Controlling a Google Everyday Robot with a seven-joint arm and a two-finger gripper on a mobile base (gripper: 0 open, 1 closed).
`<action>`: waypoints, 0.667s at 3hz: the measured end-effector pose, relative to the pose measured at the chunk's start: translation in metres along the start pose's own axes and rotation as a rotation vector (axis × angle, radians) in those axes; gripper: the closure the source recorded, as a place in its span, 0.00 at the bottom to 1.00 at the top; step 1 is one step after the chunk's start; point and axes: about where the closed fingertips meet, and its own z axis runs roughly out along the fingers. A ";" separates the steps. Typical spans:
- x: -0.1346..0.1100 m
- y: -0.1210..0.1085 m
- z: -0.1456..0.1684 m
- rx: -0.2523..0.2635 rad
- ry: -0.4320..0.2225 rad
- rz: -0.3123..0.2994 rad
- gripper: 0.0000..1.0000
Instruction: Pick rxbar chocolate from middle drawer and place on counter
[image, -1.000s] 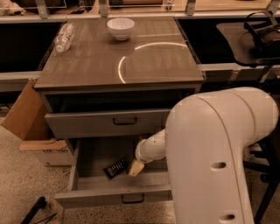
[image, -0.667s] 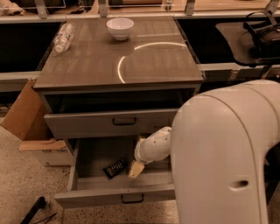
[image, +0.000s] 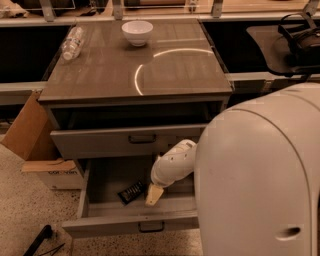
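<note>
The rxbar chocolate, a small flat black bar, lies inside the open middle drawer, left of centre on its grey floor. My gripper reaches down into that drawer from the right, and its pale tip sits just right of the bar, close to it or touching it. The bar lies flat and is not lifted. My arm's large white shell covers the right part of the drawer. The counter is the glossy wood-grain top above.
A white bowl and a clear plastic bottle sit at the counter's back. The drawer above is slightly pulled out. A cardboard box stands left of the cabinet. A dark chair is at the right.
My arm's white shell has shifted slightly right and fills more of the view. The gripper stays in the drawer beside the bar, which has not moved.
</note>
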 end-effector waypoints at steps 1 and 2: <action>0.006 -0.001 -0.013 0.013 0.042 -0.026 0.00; 0.006 0.001 -0.038 0.002 0.066 -0.028 0.00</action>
